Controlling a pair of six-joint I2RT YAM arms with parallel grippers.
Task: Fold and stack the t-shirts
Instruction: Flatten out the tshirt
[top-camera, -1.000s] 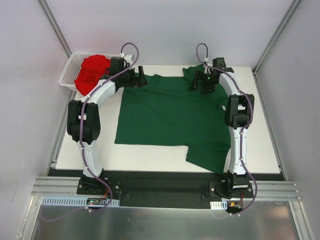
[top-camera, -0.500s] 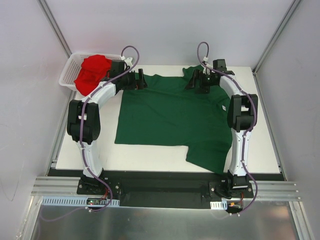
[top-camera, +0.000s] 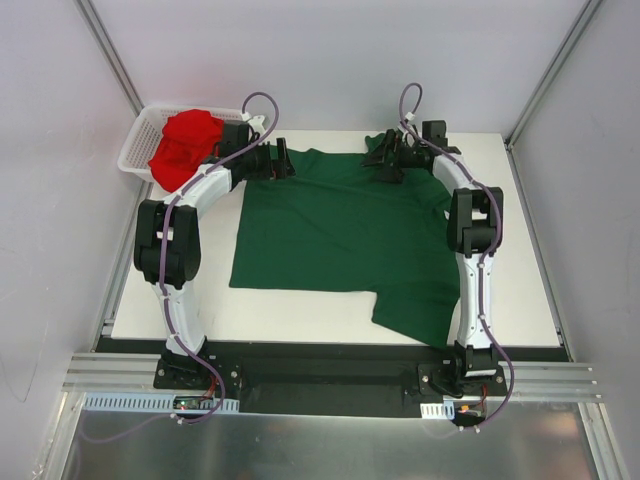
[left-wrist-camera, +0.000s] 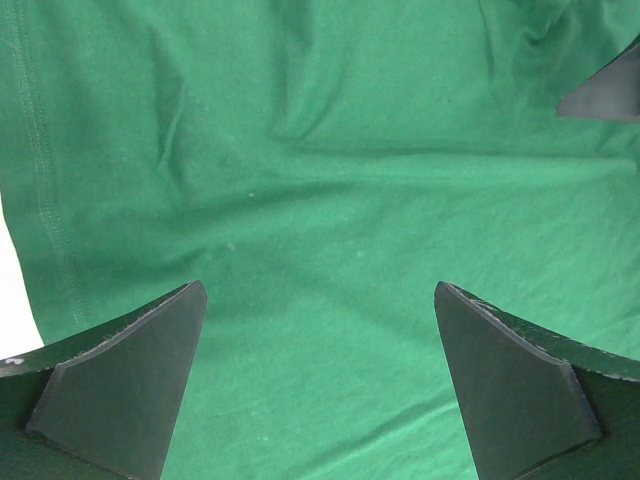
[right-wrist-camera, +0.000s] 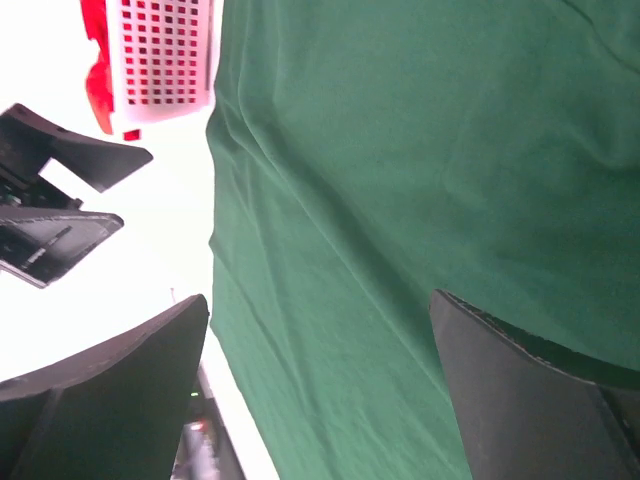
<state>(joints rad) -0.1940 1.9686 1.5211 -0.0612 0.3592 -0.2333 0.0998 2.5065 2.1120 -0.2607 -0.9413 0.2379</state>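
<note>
Two claws gaping: left claw (left-wrist-camera: 318, 300) and right claw (right-wrist-camera: 318, 305) over green t-shirt (top-camera: 335, 235); red t-shirt (top-camera: 183, 143) in basket (top-camera: 133, 152) behind left claw.

green t-shirt (top-camera: 340, 235) lies spread flat; red t-shirt (top-camera: 183, 145) heaped in basket (top-camera: 134, 148).

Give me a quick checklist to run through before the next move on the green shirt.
1. Left fingers open over the green t-shirt: ok.
2. Right fingers open at the shirt's far edge: ok.
3. Green t-shirt spread flat: ok, slight wrinkles only.
4. Shirt wholly on the table: cannot tell; its near right corner reaches the near edge.
5. Red t-shirt out of the way in the basket: ok.
6. Fingers touching the cloth: no.
</note>
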